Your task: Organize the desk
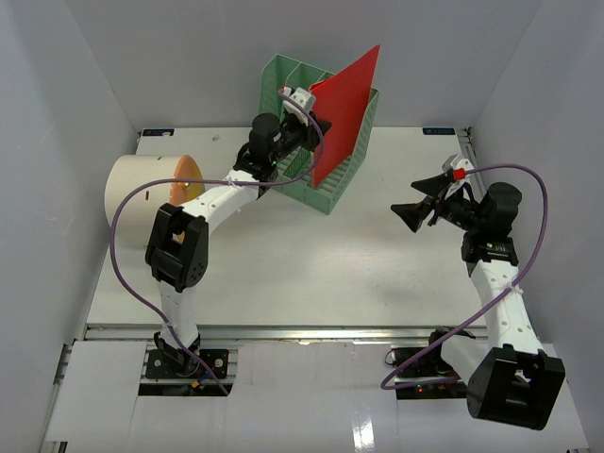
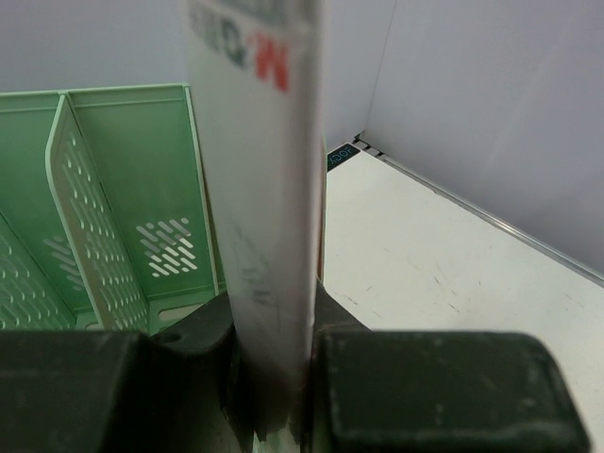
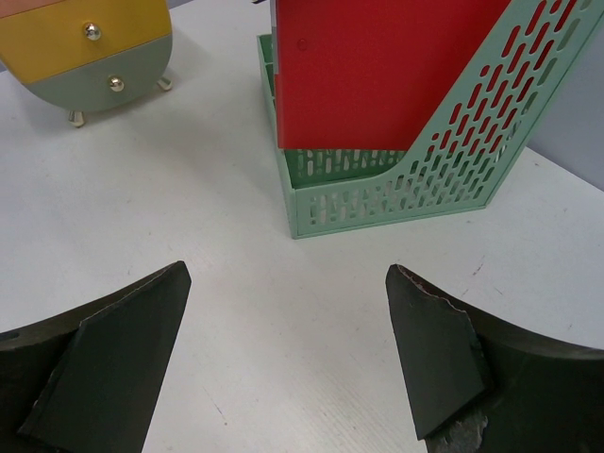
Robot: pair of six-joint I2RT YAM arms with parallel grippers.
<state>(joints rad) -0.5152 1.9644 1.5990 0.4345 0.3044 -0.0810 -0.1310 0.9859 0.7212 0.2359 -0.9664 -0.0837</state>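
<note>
1. My left gripper [image 2: 274, 396] is pinched onto a thin flat red folder [image 1: 344, 109]. The fingers are clamped against both of its faces. In my left wrist view I only see it edge-on, as a pale strip with some red lettering near the top.
2. The folder is tilted, with one corner poking up well above the green file holder [image 1: 351, 184]. Its lower part sits between the holder's walls, in the slot on the right-hand side as seen from above. I can't tell whether the bottom edge touches the holder's floor (in the right wrist view it looks raised above the low front lip).
3. My right gripper [image 3: 283, 363] is spread wide and holding nothing, with bare tabletop between the two fingers [image 3: 113, 363]. It hangs over the right half of the desk [image 1: 311, 274], well apart from the holder and pointed toward it.
4. The desk is the big white top under everything. My arm bases are at its near edge, by the silver rail.
5. The file holder stands upright at the far side, about the middle.
6. A small rounded drawer unit [image 1: 151, 193] sits at the far left. It has a yellow drawer above a grey-green one, each with a little knob, and it stands on small feet. It's near my left elbow and apart from the holder.
</note>
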